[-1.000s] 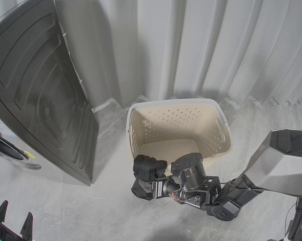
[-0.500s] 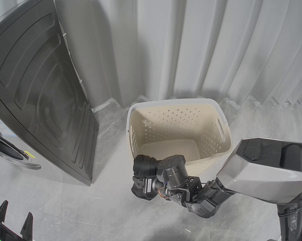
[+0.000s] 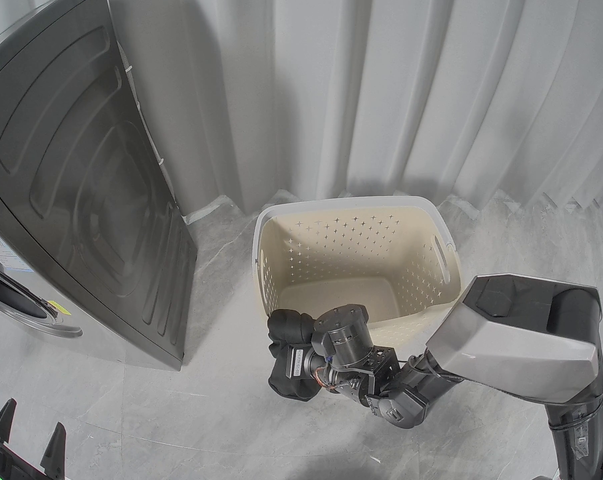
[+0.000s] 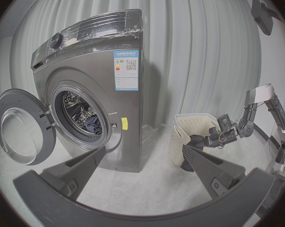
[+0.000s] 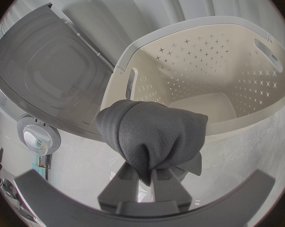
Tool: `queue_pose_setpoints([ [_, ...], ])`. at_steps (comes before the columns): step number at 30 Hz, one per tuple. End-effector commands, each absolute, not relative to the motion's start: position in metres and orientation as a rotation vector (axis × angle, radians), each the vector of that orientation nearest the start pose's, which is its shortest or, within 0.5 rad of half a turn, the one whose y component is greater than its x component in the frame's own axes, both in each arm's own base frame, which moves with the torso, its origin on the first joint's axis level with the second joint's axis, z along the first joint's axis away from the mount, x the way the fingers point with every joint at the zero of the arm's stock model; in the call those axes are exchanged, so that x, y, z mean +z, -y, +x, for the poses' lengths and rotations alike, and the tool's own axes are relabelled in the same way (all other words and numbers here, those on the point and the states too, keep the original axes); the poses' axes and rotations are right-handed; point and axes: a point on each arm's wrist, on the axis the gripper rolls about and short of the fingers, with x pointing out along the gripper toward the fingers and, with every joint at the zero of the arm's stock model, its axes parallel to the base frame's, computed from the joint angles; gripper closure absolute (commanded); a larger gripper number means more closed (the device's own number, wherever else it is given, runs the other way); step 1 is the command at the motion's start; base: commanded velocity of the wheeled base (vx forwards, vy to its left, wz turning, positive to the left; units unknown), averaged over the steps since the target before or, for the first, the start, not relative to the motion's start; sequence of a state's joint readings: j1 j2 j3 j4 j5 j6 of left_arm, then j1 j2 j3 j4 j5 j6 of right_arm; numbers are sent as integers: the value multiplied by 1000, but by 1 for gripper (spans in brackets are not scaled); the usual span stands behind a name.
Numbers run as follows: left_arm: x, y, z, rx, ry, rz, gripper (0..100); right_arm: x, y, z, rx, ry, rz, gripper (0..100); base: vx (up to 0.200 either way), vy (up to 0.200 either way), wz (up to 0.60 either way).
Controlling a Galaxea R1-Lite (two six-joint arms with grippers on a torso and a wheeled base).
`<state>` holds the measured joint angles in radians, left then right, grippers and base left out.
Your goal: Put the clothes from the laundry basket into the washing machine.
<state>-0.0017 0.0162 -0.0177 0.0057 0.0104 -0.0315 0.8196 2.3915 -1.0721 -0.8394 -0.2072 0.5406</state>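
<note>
Head view: we see the right tool (image 3: 285,368) clenched on a dark cloth (image 3: 289,328), just outside the near wall of the basket (image 3: 355,203). The left tool (image 3: 28,435) sits low, released. Left wrist view: the washer (image 4: 95,89) stands left of the basket, its door (image 4: 22,126) swung open and clothes (image 4: 89,122) in its drum. Right wrist view: the cloth bunches between the right tool's fingers, with the basket behind.

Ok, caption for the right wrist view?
Right end effector shut on a dark garment in front of the laundry basket.
</note>
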Motion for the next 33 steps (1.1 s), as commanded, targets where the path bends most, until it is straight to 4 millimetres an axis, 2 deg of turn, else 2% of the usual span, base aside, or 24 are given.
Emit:
queue_pose_setpoints([
  [1,76,0,-23,9,-8,-32,0,30,-304,284,482,-550,296,100,0,0,0],
  [2,76,0,-23,9,-8,-32,0,30,-304,284,482,-550,296,100,0,0,0],
  [3,76,0,-23,9,-8,-32,0,55,-290,264,503,-537,300,100,0,0,0],
  [6,76,0,-23,9,-8,-32,0,89,-271,236,543,-506,314,100,0,0,0],
  [7,76,0,-23,9,-8,-32,0,89,-271,236,543,-506,314,100,0,0,0],
  [8,76,0,-23,9,-8,-32,0,108,-259,225,555,-479,325,100,0,0,0],
  [10,76,0,-23,9,-8,-32,0,125,-245,212,571,-450,335,100,0,0,0],
  [11,76,0,-23,9,-8,-31,0,136,-231,198,591,-430,327,100,0,0,0],
  [16,76,0,-23,12,-7,-31,0,163,-176,160,669,-344,289,100,0,0,0],
  [18,76,0,-23,12,-7,-32,0,170,-164,153,685,-318,300,100,0,0,0],
  [20,76,0,-23,12,-7,-31,0,180,-139,141,730,-272,319,100,0,0,0],
  [26,76,0,-23,14,-8,-9,0,201,-108,131,796,-169,308,100,0,0,0],
  [29,75,0,-22,14,-9,-6,0,207,-101,132,767,-135,281,100,0,0,0],
  [33,76,0,-23,11,-8,-11,0,212,-96,137,728,-97,228,100,-200,0,0],
])
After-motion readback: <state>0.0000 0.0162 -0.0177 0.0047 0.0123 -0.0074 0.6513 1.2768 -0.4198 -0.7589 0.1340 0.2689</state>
